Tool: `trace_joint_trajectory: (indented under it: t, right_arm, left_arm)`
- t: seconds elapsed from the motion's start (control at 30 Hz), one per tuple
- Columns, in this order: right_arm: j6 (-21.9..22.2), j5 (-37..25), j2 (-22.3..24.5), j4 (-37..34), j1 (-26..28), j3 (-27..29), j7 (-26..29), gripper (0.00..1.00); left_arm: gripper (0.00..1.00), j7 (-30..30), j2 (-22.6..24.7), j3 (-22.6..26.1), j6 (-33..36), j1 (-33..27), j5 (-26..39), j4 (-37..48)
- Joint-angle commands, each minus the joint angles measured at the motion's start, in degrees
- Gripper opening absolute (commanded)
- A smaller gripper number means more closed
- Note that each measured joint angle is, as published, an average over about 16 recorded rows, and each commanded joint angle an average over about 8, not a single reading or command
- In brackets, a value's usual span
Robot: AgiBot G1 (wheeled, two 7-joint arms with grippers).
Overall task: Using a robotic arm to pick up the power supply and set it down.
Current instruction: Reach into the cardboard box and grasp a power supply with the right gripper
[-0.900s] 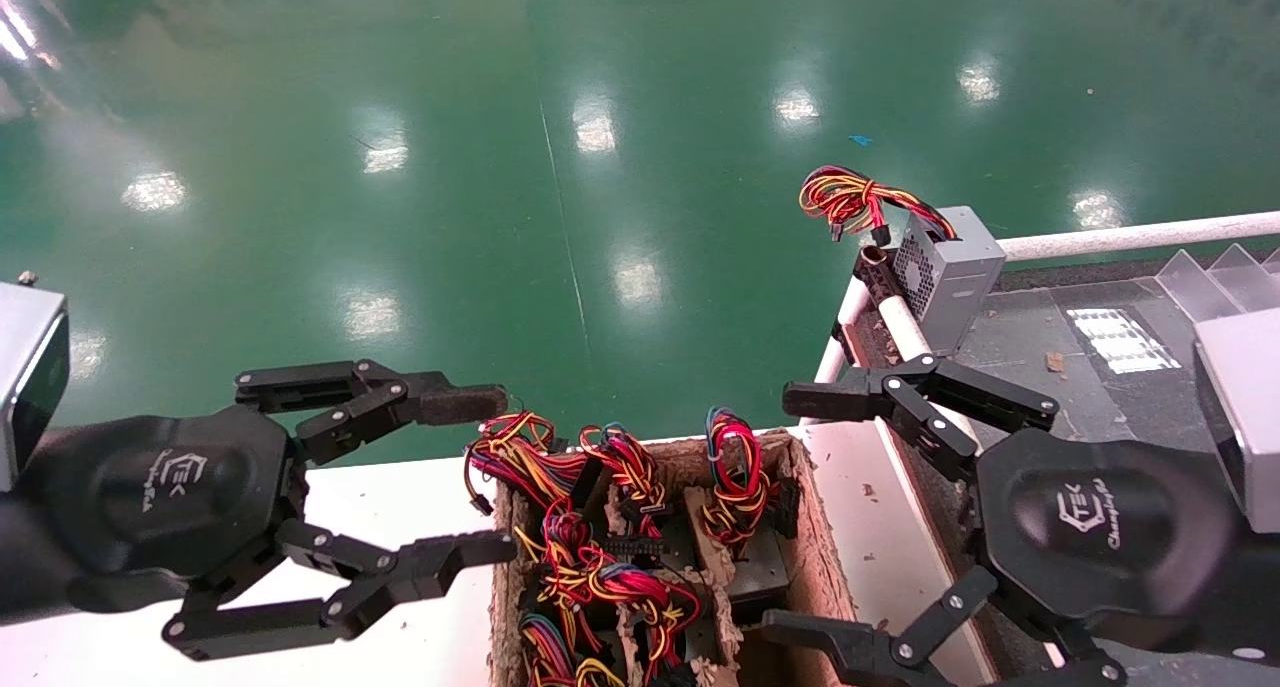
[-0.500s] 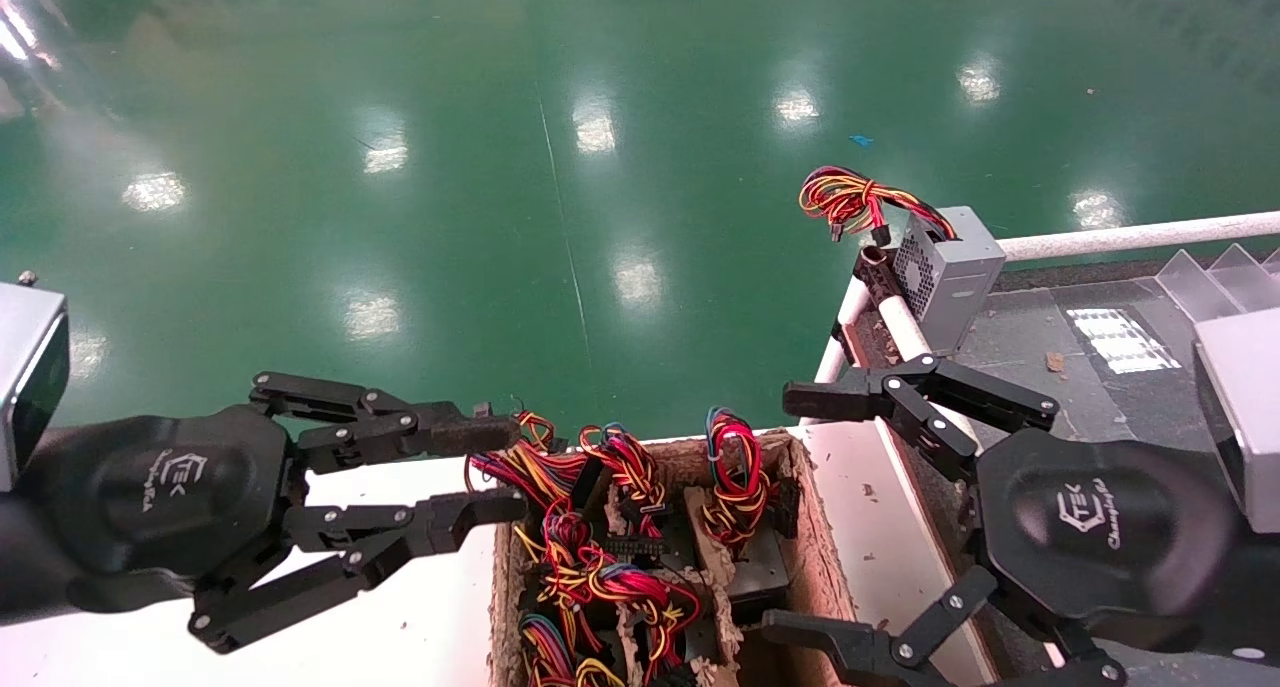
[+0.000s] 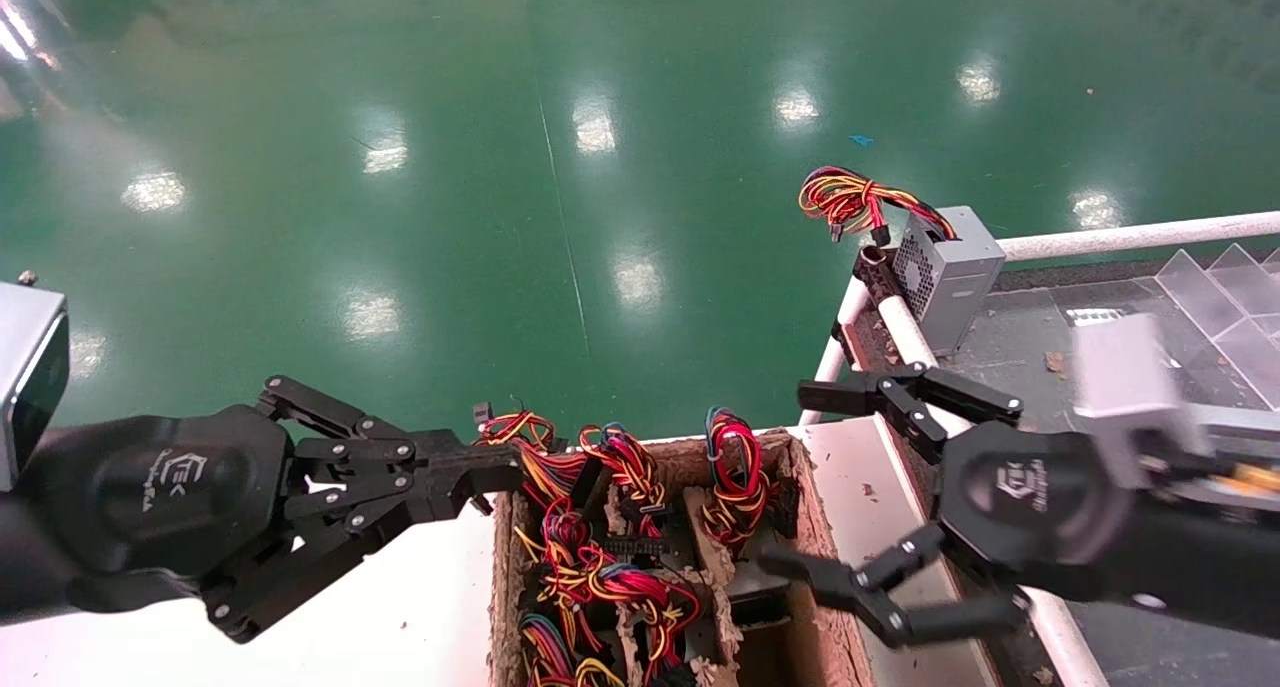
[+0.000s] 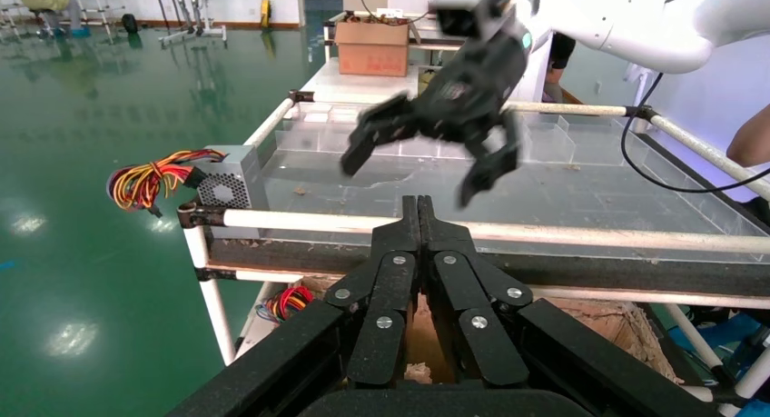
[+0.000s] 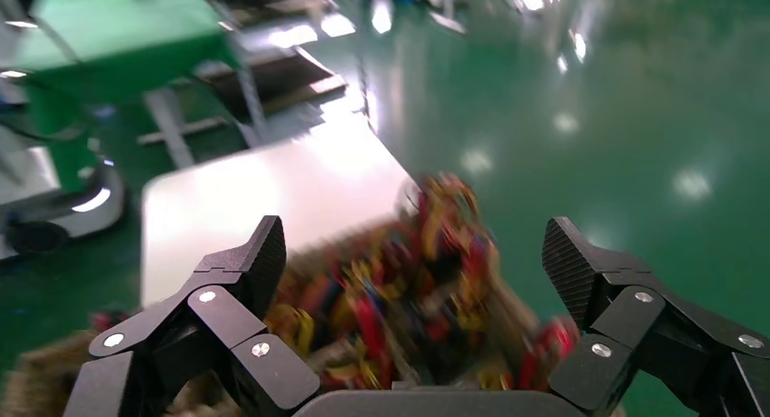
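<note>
Swinging in over the cardboard box (image 3: 815, 527) of wired units, the right gripper (image 3: 795, 487) has turned and dropped toward the box's far right corner since half a second ago, when it hung still beside the box. Its fingers (image 3: 835, 397) are spread wide, one above the box's right wall and the other reaching over the inside; the right wrist view looks across the tangle of red and yellow wires between them. The left gripper (image 3: 490, 472), at the box's far left corner, has drawn its fingers (image 4: 419, 219) fully together over the same stretch and grips nothing, though its tips sit just beside the nearest wire bundle (image 3: 515, 447).

The power supply (image 3: 740, 557) I take to be the unit under the tall red, yellow and blue bunch in the box's right-hand part, with only a little of its grey case showing. A second grey supply with a vented side (image 3: 945, 267) stands well beyond the box on the railed desk (image 3: 1030, 357).

So the right arm seems to be starting its approach for the pick, while the left appears to be out of it. Nothing is lifted yet.
</note>
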Motion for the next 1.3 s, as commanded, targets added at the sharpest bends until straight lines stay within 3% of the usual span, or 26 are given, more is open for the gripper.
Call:
trace_joint_trajectory:
  t: [0.03,0.2,0.23,0.27,0.83,1.3]
  right_arm:
    - [1.72,-2.05,-0.14,-0.29,0.09,-0.78,0.93,0.88]
    - [4.83,-8.34,-2.38,-4.33,2.46,-3.94,4.0,0.26]
    - [5.26,-9.38,-3.01,-5.43,3.0,-4.49,4.31,0.14]
    - [5.61,-10.15,-3.68,-6.59,3.51,-4.92,4.5,0.01]
    - [6.44,-15.36,-14.52,-24.74,10.0,-8.33,-3.07,0.0]
    - [4.86,-16.34,-17.99,-31.11,12.56,-9.24,-7.57,0.0]
  left_arm:
    - [0.29,0.0,0.0,0.0,0.0,0.0,0.0,0.0]
    - [0.91,0.0,0.0,0.0,0.0,0.0,0.0,0.0]
    - [0.99,0.0,0.0,0.0,0.0,0.0,0.0,0.0]
    - [1.0,0.0,0.0,0.0,0.0,0.0,0.0,0.0]
    - [1.0,0.0,0.0,0.01,0.0,0.0,0.0,0.0]
    - [1.0,0.01,0.0,0.01,0.0,0.0,-0.01,0.0]
